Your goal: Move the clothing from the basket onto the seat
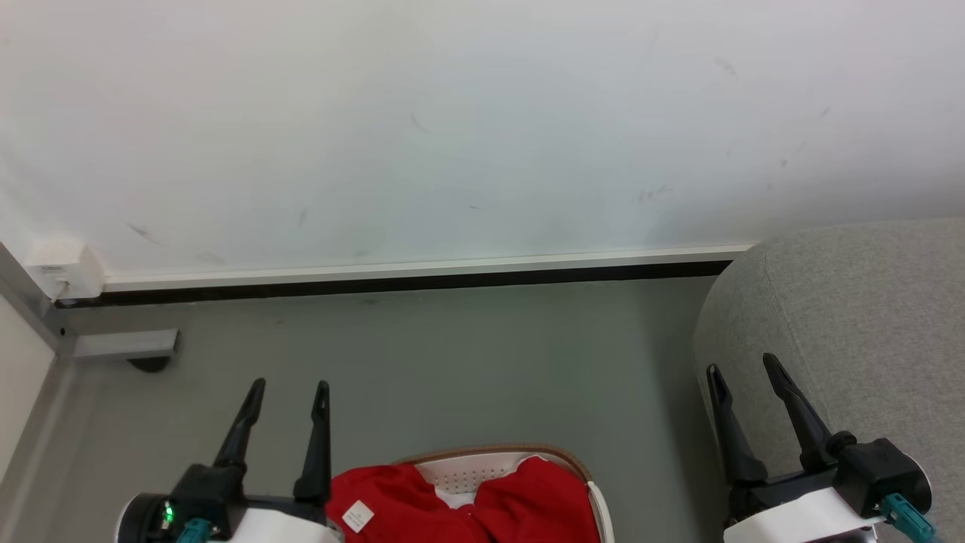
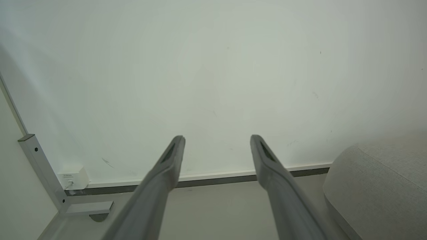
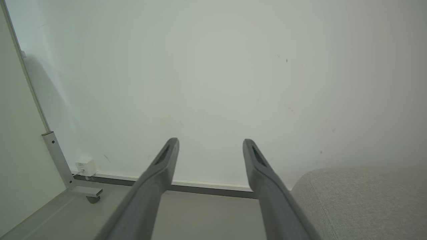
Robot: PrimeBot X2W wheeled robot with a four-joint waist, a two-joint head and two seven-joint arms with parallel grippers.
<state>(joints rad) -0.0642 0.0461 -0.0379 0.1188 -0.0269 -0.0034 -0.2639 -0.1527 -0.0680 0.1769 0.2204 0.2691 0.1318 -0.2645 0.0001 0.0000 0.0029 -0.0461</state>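
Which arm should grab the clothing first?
Left, probably. The left gripper is open and sits just beside the clothing in the basket. The right gripper is open too, but it is over by the seat, farther from the basket.

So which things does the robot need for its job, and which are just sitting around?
For the job: soft red clothing; oval white plastic basket with a tan rim; big light-grey fabric seat; left claw and right claw, both open.
Just there: small white plastic box on the wall; grey metal bracket on the floor; white skirting strip.
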